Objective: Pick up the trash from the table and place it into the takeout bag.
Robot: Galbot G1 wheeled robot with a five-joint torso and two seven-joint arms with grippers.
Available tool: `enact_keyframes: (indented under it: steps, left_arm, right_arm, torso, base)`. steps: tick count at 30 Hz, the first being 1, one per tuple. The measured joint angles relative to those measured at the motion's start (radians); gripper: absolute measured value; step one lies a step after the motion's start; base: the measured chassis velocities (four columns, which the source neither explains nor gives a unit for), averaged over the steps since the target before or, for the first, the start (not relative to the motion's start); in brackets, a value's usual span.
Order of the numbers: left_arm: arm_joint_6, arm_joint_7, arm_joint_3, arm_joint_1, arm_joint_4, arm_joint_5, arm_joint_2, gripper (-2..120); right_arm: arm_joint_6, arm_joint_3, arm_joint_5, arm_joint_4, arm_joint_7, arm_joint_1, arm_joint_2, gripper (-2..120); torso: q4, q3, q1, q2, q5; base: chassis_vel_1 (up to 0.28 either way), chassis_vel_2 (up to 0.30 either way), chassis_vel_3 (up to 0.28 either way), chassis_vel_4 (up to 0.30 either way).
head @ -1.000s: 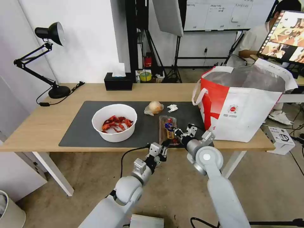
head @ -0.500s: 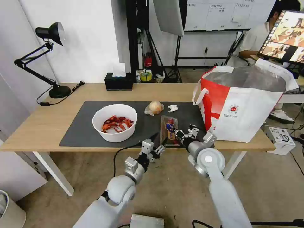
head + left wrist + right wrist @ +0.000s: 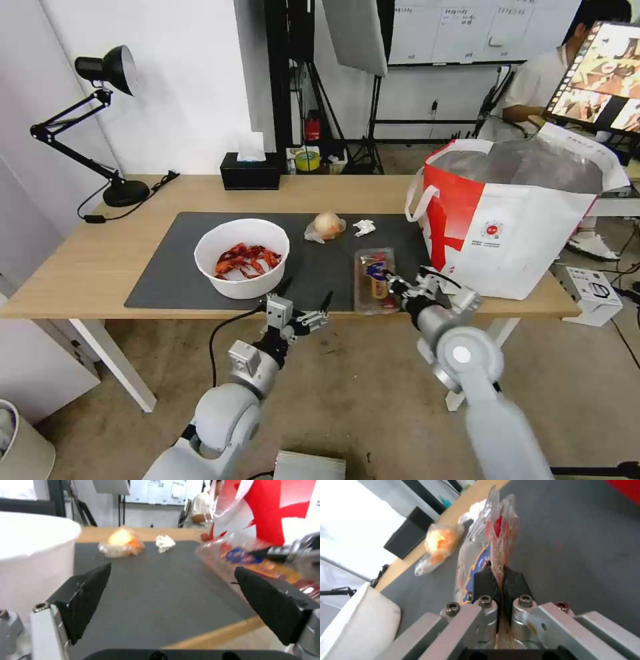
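Clear plastic is pinched at its right edge by the right tool [image 3: 399,288], whose jaws are closed flat on the rim of the tomato tray [image 3: 375,280]; in the right wrist view the thin lip is seen squeezed between the two black pads [image 3: 484,582], probably because the rim is the only part narrow enough to be gripped. The tray appears to be lifted slightly at the held side, over the near part of the dark mat [image 3: 173,267], just beside the takeout bag [image 3: 520,233], which stands open-topped at the counter [image 3: 93,260] end so things can be dropped in from above. The left tool [image 3: 303,313] is held wide open and empty at the counter's front edge, beside the white bowl [image 3: 242,258] of red shells, drawing back from the tray. The wrapped ball [image 3: 325,226] and the crumpled tissue [image 3: 363,227] lie untouched farther back on the mat.
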Motion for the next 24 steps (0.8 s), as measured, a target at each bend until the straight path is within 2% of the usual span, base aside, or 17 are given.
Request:
enact_keyframes:
  steps: [6,19,24]
  left_arm:
    - [0.011,-0.013,-0.067,0.089,-0.058,0.027,-0.021,100]
    - [0.002,-0.013,-0.199,0.206,-0.127,0.088,-0.036,100]
    - [-0.023,-0.013,-0.277,0.257,-0.148,0.099,-0.035,100]
  right_arm:
    - [0.025,0.014,-0.013,0.069,-0.026,-0.06,-0.024,0]
    - [0.092,0.074,-0.034,0.203,-0.123,-0.14,-0.094,0]
    - [0.168,0.103,-0.058,0.262,-0.184,-0.175,-0.12,0]
  torso:
    - [0.0002,0.0,0.0,0.0,0.0]
    - [0.0001,0.0,0.0,0.0,0.0]
    - [0.0003,0.0,0.0,0.0,-0.0001]
  base:
    - [0.0,0.0,0.0,0.0]
    - [0.0,0.0,0.0,0.0]
    - [0.0,0.0,0.0,0.0]
